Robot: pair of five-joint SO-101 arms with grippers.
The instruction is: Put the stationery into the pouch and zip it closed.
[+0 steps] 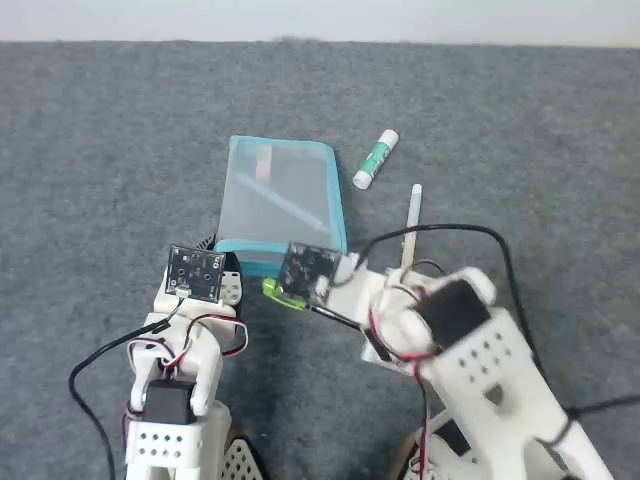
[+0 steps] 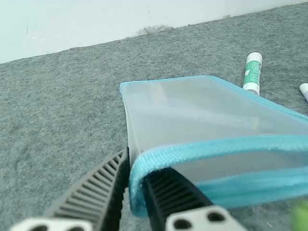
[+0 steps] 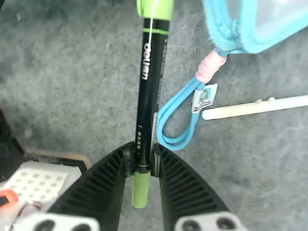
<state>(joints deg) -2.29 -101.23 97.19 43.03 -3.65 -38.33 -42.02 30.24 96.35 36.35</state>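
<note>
The translucent pouch [image 1: 280,195] with teal trim lies flat mid-table, something pale inside it. My left gripper [image 2: 136,166] is shut on the near corner of the pouch's teal edge [image 2: 159,159]. My right gripper [image 3: 143,153] is shut on a black pen with green ends [image 3: 147,91], held just off the pouch's other near corner [image 3: 240,33]. The pen's green tip [image 1: 283,293] shows below the pouch. A pink zip pull with a blue loop [image 3: 179,122] hangs from that corner. A green-and-white glue stick [image 1: 376,159] and a white pen [image 1: 410,222] lie to the right of the pouch.
Grey carpet-like cloth covers the table [image 1: 100,150], with a pale wall along the far edge. Black cables [image 1: 470,232] loop over the right arm, close to the white pen. Both arm bases stand at the near edge.
</note>
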